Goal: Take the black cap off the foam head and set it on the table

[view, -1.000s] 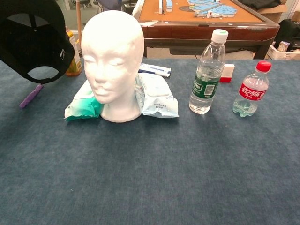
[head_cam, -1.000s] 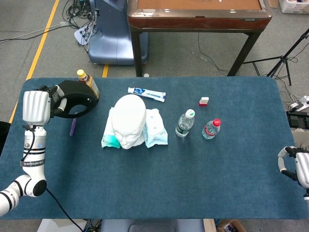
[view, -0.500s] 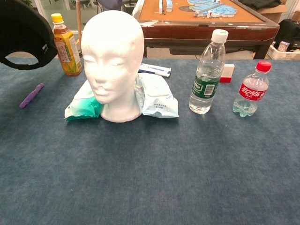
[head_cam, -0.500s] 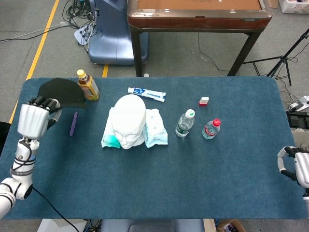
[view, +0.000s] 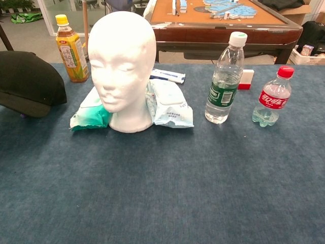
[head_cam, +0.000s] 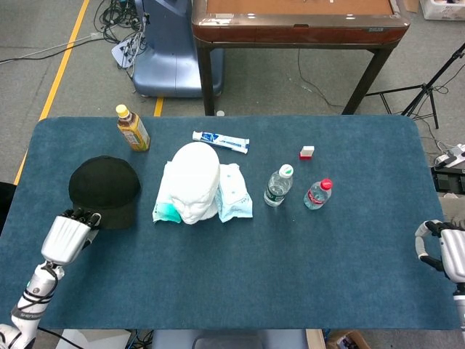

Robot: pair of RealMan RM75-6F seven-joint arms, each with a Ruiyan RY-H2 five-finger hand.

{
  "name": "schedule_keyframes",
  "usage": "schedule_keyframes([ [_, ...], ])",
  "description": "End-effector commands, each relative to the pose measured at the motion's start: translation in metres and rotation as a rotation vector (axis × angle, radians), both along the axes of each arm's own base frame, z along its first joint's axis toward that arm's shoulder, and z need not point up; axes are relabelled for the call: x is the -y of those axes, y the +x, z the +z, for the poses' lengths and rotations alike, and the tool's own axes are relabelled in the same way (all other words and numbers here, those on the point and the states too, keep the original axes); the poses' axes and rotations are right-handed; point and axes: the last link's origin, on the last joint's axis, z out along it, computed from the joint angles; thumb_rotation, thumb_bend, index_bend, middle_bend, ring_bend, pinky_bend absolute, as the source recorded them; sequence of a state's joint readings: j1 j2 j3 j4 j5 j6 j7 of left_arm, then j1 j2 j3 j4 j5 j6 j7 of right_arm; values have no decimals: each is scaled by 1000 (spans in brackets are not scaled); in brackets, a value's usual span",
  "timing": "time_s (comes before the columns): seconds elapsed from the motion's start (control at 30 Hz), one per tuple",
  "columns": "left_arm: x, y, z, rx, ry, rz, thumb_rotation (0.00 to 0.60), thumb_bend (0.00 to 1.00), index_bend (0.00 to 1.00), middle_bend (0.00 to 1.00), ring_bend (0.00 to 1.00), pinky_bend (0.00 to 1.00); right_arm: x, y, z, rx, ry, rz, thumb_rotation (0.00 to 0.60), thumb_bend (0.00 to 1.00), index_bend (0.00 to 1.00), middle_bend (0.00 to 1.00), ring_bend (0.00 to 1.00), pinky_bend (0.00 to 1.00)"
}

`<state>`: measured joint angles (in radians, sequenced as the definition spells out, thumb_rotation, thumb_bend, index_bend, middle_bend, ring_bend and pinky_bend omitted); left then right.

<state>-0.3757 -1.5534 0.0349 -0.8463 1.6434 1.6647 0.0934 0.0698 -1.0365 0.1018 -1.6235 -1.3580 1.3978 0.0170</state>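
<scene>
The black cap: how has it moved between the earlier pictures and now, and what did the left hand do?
The black cap came down from the air at the table's far left and is now down at the table, left of the foam head, covering the purple pen. The left hand drew back toward the near edge, its fingers at the brim; whether it has let go is unclear. Bottles, head and right hand stayed put.
</scene>
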Motion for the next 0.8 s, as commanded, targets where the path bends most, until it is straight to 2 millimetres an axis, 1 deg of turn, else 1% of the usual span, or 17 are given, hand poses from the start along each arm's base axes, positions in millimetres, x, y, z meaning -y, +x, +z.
schedule_keyframes([
  [0.03,37,-2,-2,-64,-108,169,600,476,512,614,518,720,0,0,0,0,0,1,600,487,525,496,436,489],
  [0.1,44,3,1,-63,-150,247,600,447,476,594,511,719,0,0,0,0,-1,0,600,487,525,496,436,489],
  [0.17,50,6,4,-71,-189,321,600,370,395,545,484,711,0,0,0,1,-1,-1,600,487,525,496,436,489],
  [0.3,58,9,9,-119,-243,435,600,168,211,406,410,689,1,0,0,1,-3,-2,600,487,525,496,436,489],
  [0.4,65,11,16,-190,-276,526,600,82,43,290,344,657,0,0,0,2,-7,-1,600,487,525,496,436,489],
  [0.43,67,12,18,-202,-286,548,600,57,11,236,314,639,0,0,1,2,-7,0,600,487,525,496,436,489],
  [0.53,73,15,24,-228,-318,611,600,22,0,121,245,604,0,0,0,2,-5,2,600,486,525,496,436,489],
  [0.6,75,16,27,-242,-314,627,600,21,0,101,235,601,0,1,0,1,-4,2,600,487,525,496,436,489],
  [0.7,74,17,30,-217,-269,624,600,22,15,111,236,601,0,1,0,-1,-3,2,600,487,525,496,436,489],
  [0.77,74,18,31,-145,-247,631,600,24,109,150,243,601,0,1,-1,-3,-2,2,600,487,525,496,436,489],
  [0.8,75,19,32,-107,-238,628,600,33,193,190,254,601,0,1,-1,-5,-1,1,600,487,525,496,436,489],
])
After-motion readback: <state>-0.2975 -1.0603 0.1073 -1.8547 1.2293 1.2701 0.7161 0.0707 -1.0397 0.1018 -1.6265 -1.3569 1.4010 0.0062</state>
